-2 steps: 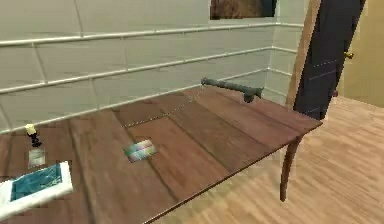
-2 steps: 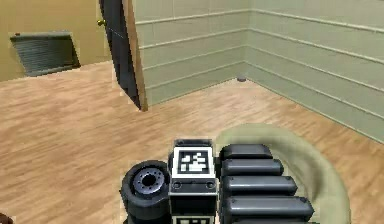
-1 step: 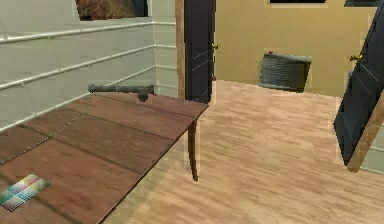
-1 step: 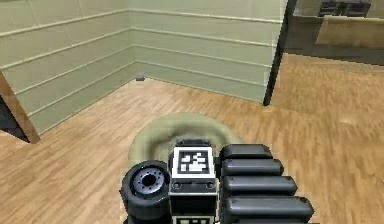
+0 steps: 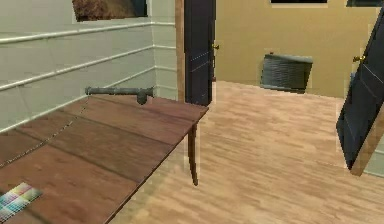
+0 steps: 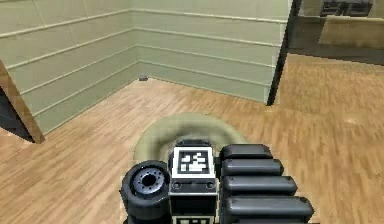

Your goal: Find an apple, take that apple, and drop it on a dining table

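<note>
A brown wooden table point(image 5: 110, 140) takes up the forward view's left, with one thin leg point(image 5: 192, 155) at its far right corner. On its far edge lies a long grey bat-like thing point(image 5: 120, 92). At the arm side view's bottom the drawn-in arm point(image 6: 262, 190) appears as black ribbed blocks. Beside them sits a white square with black marks point(image 6: 194, 166). Left of that marker is the gripper's dark round body point(image 6: 148, 188). Its far end cannot be made out, so I cannot tell whether it holds anything.
A striped, many-coloured flat thing point(image 5: 20, 196) lies at the table's near left. Dark doors stand ajar ahead point(image 5: 198, 50) and at the forward view's right point(image 5: 362, 90). A grey slatted box point(image 5: 286, 72) sits by the yellow wall. Pale panelled walls point(image 6: 190, 50) meet in a corner over wood floor.
</note>
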